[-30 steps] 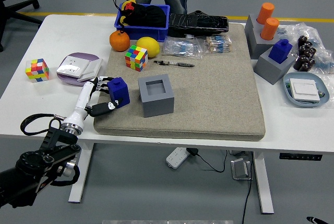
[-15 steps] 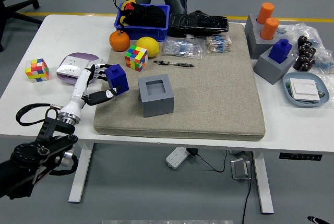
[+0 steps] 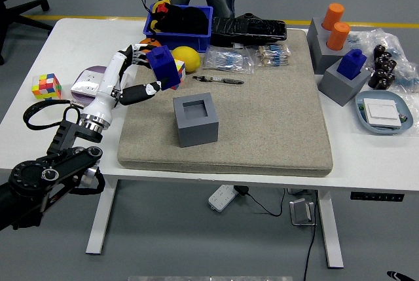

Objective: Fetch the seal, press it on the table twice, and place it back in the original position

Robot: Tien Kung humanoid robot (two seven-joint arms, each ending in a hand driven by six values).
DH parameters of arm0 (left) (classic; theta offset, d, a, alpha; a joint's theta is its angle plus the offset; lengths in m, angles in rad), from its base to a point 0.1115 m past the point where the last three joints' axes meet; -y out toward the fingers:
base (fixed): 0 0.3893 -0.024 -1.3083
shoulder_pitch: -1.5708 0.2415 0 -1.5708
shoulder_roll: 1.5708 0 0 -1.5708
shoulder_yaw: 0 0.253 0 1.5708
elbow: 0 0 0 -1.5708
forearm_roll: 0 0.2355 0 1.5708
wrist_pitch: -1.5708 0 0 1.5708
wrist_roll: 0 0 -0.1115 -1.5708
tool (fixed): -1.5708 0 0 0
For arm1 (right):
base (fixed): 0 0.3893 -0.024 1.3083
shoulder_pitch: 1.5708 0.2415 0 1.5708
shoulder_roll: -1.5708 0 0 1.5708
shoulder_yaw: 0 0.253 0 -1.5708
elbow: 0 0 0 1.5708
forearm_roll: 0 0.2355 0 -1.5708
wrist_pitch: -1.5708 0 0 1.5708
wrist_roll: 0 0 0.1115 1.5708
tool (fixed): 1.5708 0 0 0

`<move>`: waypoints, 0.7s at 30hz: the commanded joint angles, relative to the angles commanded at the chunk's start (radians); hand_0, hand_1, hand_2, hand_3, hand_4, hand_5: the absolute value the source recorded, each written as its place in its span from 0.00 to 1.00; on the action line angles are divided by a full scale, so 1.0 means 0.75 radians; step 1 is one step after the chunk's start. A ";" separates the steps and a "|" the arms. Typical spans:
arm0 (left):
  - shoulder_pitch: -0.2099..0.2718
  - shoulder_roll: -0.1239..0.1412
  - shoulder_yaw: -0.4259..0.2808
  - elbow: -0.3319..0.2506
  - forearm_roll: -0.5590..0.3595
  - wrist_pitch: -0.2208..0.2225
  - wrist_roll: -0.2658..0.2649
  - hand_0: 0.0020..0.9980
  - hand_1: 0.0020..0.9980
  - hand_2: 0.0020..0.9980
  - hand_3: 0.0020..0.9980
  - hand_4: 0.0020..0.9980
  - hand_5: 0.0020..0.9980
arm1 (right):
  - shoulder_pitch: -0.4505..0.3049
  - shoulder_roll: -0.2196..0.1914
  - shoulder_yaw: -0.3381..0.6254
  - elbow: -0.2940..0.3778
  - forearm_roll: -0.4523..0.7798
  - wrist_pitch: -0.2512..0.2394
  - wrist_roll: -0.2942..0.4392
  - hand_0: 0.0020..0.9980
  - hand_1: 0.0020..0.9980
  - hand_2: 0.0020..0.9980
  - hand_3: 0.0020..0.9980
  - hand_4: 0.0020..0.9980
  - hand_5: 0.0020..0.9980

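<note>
My left hand [image 3: 145, 70] is shut on the blue seal [image 3: 163, 67] and holds it in the air, up and to the left of the grey square holder [image 3: 196, 120]. The holder stands on the beige mat [image 3: 262, 111] with its square socket empty. The seal hides most of the coloured cube and the orange behind it. My left arm comes in from the lower left. My right arm is out of view.
A lemon [image 3: 186, 58], a pen [image 3: 219, 80] and a blue bin [image 3: 181, 24] lie behind the seal. A white-and-purple box [image 3: 90, 83] and a small coloured cube [image 3: 45, 86] lie at the left. More grey holders with a blue seal [image 3: 346, 74] and orange pegs [image 3: 334, 25] stand at the right. A person stands at the far side.
My left hand has lifted the blue seal off the mat's left part, up and a little to the right, toward the coloured cube and fruit.
</note>
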 joint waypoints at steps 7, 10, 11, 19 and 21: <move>-0.043 -0.017 0.104 -0.002 0.009 -0.044 0.056 0.75 0.46 0.39 0.68 0.68 0.00 | 0.003 -0.003 -0.011 -0.001 0.005 0.000 -0.002 0.85 0.77 0.71 0.74 0.79 0.56; -0.062 -0.020 0.145 0.002 0.016 -0.059 0.077 0.75 0.46 0.39 0.69 0.68 0.00 | 0.003 -0.002 -0.015 -0.001 0.008 0.000 -0.001 0.85 0.77 0.71 0.74 0.79 0.56; -0.066 -0.021 0.155 0.005 0.017 -0.062 0.081 0.75 0.46 0.39 0.69 0.68 0.00 | 0.004 -0.002 -0.017 -0.001 0.008 0.000 -0.001 0.85 0.77 0.71 0.74 0.79 0.56; -0.088 -0.032 0.220 0.030 0.008 -0.065 0.089 0.75 0.46 0.38 0.69 0.68 0.00 | 0.004 -0.004 -0.028 -0.001 0.012 0.000 -0.001 0.85 0.77 0.71 0.74 0.79 0.56; -0.096 -0.036 0.232 0.040 0.003 -0.065 0.088 0.75 0.46 0.38 0.69 0.68 0.00 | 0.004 -0.005 -0.028 -0.001 0.013 0.000 -0.001 0.85 0.77 0.71 0.74 0.79 0.56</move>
